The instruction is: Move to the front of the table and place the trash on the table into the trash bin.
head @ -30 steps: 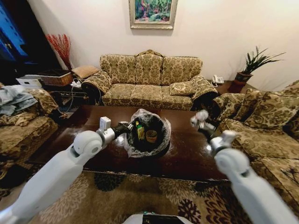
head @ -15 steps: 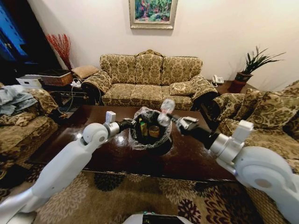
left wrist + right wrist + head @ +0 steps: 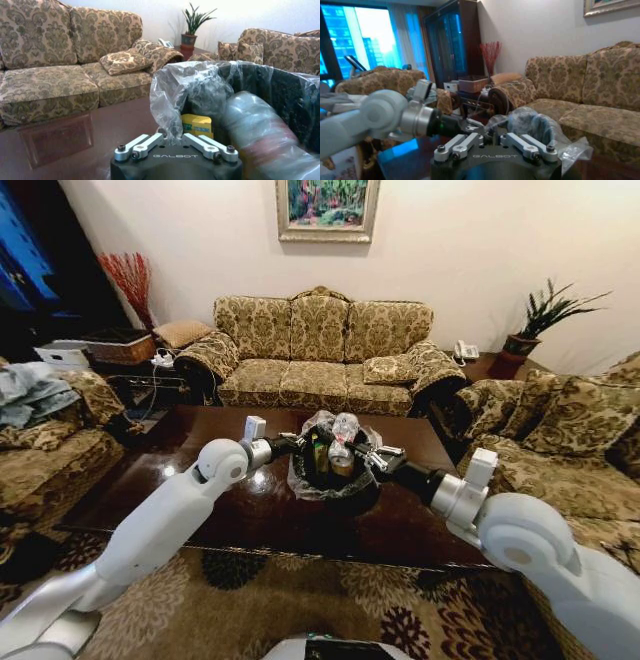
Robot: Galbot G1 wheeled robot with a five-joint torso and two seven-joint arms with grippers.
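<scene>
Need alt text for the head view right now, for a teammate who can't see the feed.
Both grippers meet at the trash bin, a black bin lined with clear plastic that is held up over the dark wooden table. The left gripper grips the liner at the rim, while the right gripper has just released a clear bottle into the opening. Patterned sofas surround the table.

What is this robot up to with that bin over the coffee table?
It is clearing litter. The left claw is shut on the plastic liner at the rim of the trash bin, which it holds up over the table. The right claw has just released a clear plastic bottle into the bin's mouth. A yellow-labelled item already lies inside.
</scene>
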